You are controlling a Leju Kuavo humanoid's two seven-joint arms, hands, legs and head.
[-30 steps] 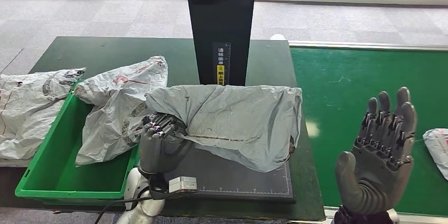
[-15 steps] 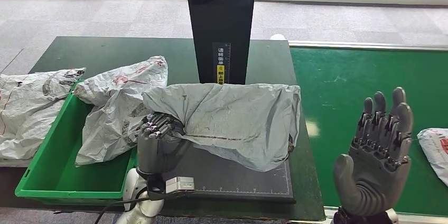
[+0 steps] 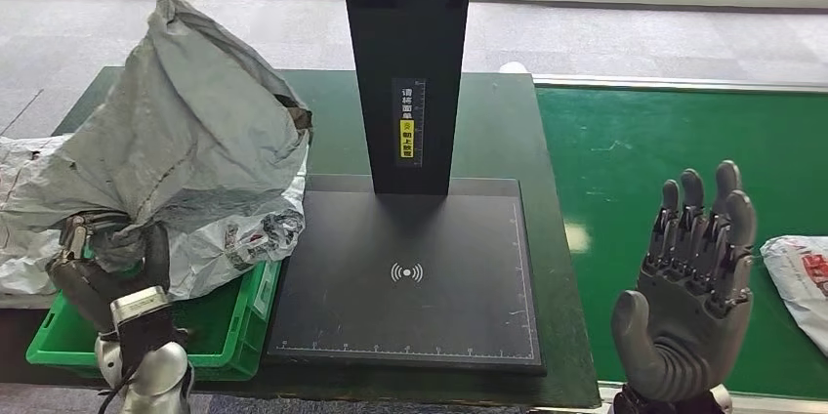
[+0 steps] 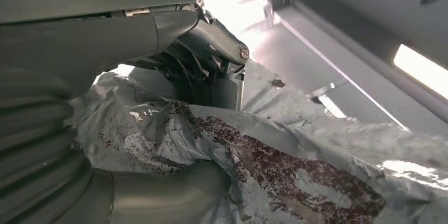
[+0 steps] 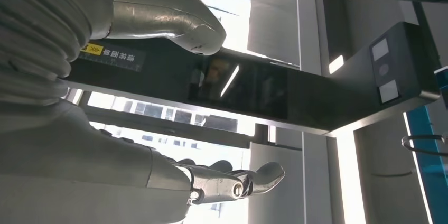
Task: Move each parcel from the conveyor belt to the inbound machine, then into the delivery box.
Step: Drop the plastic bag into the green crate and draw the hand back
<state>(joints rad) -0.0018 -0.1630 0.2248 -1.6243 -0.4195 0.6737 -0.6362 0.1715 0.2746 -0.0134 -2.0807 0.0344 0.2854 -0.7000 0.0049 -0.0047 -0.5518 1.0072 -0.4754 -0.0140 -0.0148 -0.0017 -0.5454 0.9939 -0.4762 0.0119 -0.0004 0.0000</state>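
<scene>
Left hand grips the grey parcel, held up over the green box, clear of the scanner pad. Right hand spread wide, empty, over the belt. We should lower before release so it lands inside, atop the parcels there.

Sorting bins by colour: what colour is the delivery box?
Bright green; the delivery box shows best in the head view.
</scene>
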